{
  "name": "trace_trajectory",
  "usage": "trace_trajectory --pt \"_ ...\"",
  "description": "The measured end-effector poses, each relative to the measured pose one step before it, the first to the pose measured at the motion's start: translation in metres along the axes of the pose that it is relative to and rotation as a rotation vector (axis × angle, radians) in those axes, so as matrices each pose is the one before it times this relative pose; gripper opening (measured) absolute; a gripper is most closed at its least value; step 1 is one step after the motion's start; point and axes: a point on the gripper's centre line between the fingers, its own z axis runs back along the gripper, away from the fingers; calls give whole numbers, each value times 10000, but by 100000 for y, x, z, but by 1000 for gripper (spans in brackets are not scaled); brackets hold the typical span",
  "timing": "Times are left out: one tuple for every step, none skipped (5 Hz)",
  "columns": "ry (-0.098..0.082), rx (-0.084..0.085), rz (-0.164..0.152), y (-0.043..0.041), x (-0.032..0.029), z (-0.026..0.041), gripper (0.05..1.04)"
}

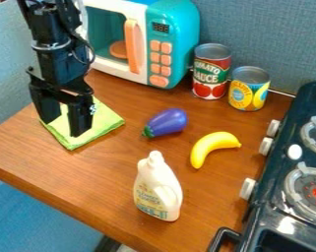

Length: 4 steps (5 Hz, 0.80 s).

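Folded lime-green cloth lies flat on the left part of the brown wooden surface, in front of the white and teal toy microwave and to the left of the glossy purple toy eggplant. The black claw hangs over it, its two fingers parted with nothing between them; whether the tips touch the fabric I cannot tell. The cloth should be very light and limp, with no stiffness to push against, and nothing about it looks fragile. It probably drags or bunches on the smooth wood rather than rolling away. Being so thin, it offers no side wall to squeeze, so the best hold is likely a pinch from above, with the tips low enough to gather a ridge of fabric. Near the middle, such a pinch should take several layers together and let the corners droop evenly; at a corner or the near edge, it may catch only one layer and let the folds fall open. Closing too high would likely skim over the weave. The eggplant sits close to the cloth's right corner, while the curved yellow toy banana and the white plastic bottle stand clear, farther right and nearer.
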Motion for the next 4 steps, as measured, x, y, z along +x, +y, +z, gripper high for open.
trace_trajectory --pt "199 -83 -7 -105 -127 -555 1001" --pt "95 -395 -44 1590 1552 -916 1001" --pt "-316 -103 944 3348 956 263 1001" --pt "-307 204 210 2677 1874 108 1001"
